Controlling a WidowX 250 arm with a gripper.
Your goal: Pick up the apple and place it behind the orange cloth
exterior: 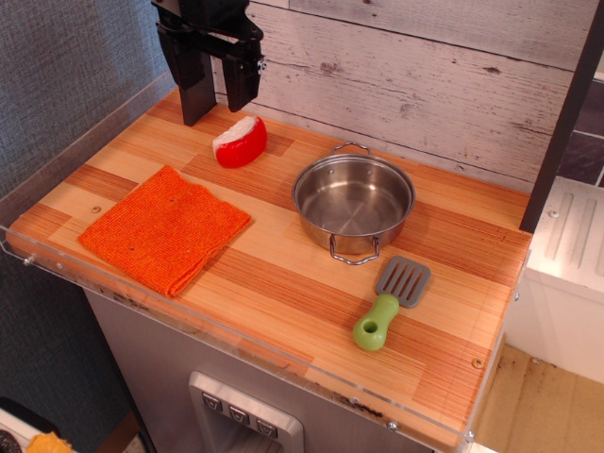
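End effector (219, 83) is hanging released, fingers spread and holding nothing, clear above the tabletop (311, 283). The apple (240, 142) is sitting just below it and slightly toward the camera, white cut face tilted up, red skin down on the wood. The orange cloth (164, 227) is lying further toward the camera from the end effector, apart from the apple, so placement looks done.

Risks I'm seeing:
- Apple is resting on its curved skin, so it could rock or roll, toward the steel pot (354, 200) off to the end effector's right or onto the cloth.
- Any dip or sideways swing during retreat could clip the apple with a finger and knock it out of place.
- Back wall is sitting close behind the end effector; retreating that way risks contact.

Spatula (391, 302) is well clear, not a factor.
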